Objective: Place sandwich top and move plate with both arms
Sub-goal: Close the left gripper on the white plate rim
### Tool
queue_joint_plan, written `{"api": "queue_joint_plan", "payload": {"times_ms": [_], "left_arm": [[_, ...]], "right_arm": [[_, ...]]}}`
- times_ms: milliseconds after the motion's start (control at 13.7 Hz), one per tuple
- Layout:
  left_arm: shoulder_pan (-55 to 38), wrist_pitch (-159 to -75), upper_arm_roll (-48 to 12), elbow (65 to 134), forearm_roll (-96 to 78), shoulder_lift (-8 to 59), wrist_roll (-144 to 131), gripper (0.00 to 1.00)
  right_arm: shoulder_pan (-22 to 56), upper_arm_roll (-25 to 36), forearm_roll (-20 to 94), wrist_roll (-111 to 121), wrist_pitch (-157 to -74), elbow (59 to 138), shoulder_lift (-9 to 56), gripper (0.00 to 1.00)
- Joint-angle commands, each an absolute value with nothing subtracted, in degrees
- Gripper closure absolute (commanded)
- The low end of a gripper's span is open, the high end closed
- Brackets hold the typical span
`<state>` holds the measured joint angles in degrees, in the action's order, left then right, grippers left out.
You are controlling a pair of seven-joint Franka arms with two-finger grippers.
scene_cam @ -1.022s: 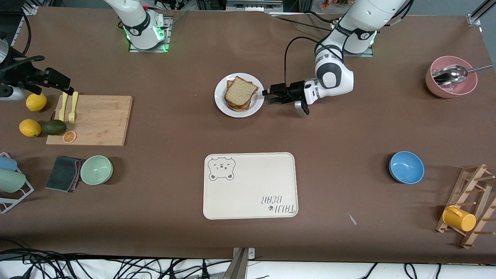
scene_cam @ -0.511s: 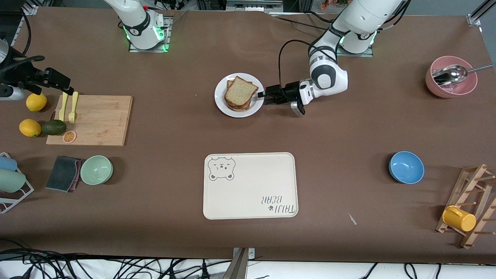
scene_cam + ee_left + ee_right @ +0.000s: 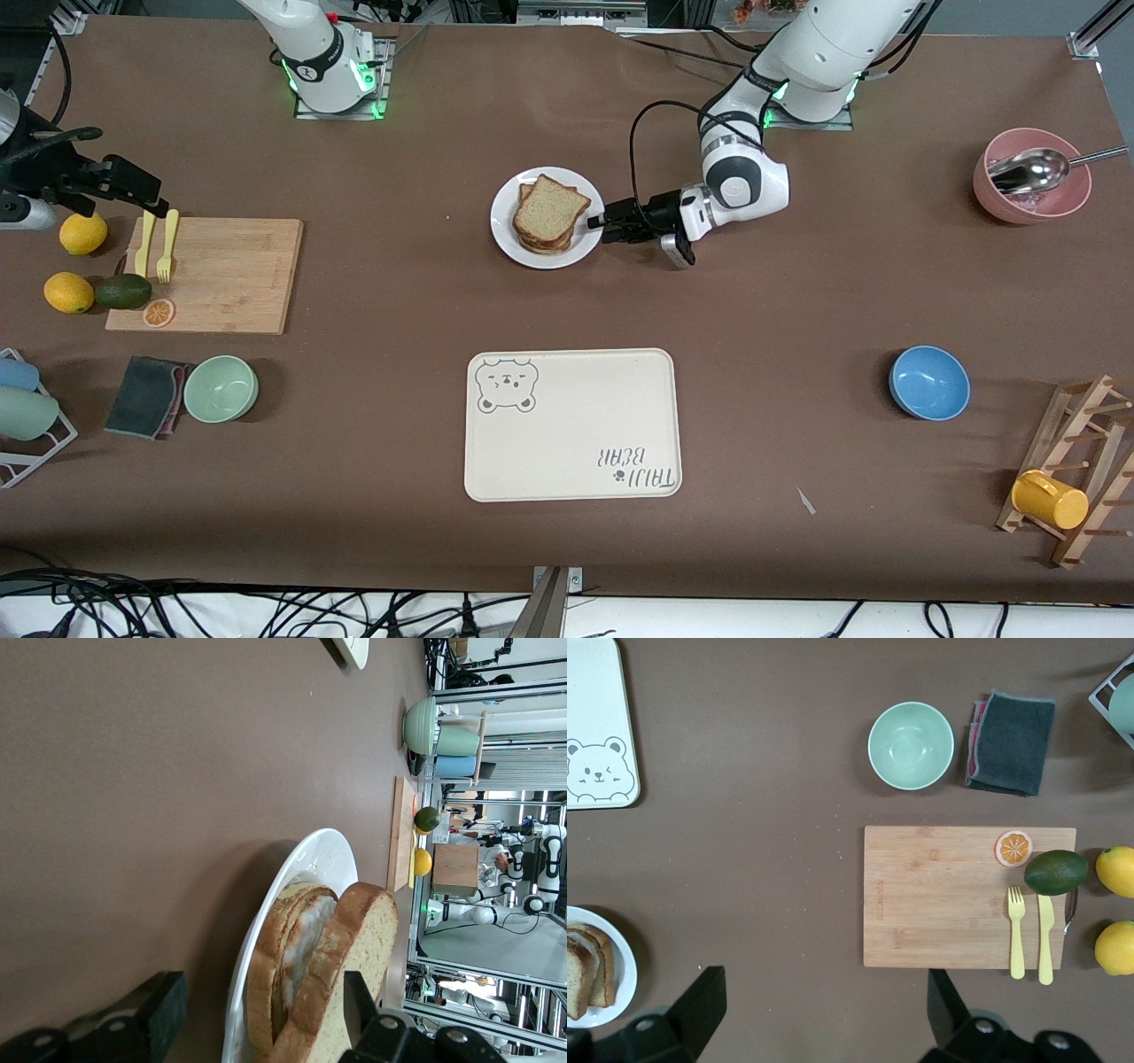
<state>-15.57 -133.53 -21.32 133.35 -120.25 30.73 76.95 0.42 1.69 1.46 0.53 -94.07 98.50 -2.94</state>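
Note:
The sandwich top (image 3: 549, 209) lies on a stack of bread on the white plate (image 3: 523, 251), midway between the two arm bases. My left gripper (image 3: 599, 225) is open and low at the plate's rim toward the left arm's end. In the left wrist view the gripper (image 3: 261, 1019) has the plate's rim (image 3: 306, 864) between its spread fingers (image 3: 159, 1019), not clamped. My right gripper (image 3: 824, 1010) is open and empty and waits high over the table beside the cutting board (image 3: 966, 895). It shows in the front view (image 3: 142, 190).
A cream bear-printed tray (image 3: 571, 424) lies nearer the front camera than the plate. A cutting board (image 3: 208, 275) with fork, knife, avocado and lemons, a green bowl (image 3: 221, 388) and a dark cloth (image 3: 146, 395) lie toward the right arm's end. A blue bowl (image 3: 928, 382), pink bowl (image 3: 1032, 190) and mug rack (image 3: 1072, 474) lie toward the left arm's end.
My left gripper has moved toward the plate and now reaches its rim, with the fingers round the rim. The right arm has not moved.

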Motion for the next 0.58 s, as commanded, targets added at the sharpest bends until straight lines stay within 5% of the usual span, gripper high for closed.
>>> {"api": "queue_joint_plan", "payload": {"times_ms": [0,511], "left_arm": [[-15.91,-134.38,-21.53,132.36,-122.87,31.38,79.28,0.37],[-15.73,-134.38,-21.53,132.71,-122.87,32.08,81.47,0.51]], "right_arm": [[0.88,1.85,0.97,0.18,-93.17,98.09,-3.34,0.0],[0.88,1.85,0.97,0.18,-92.9,98.0,-3.34,0.0]]}}
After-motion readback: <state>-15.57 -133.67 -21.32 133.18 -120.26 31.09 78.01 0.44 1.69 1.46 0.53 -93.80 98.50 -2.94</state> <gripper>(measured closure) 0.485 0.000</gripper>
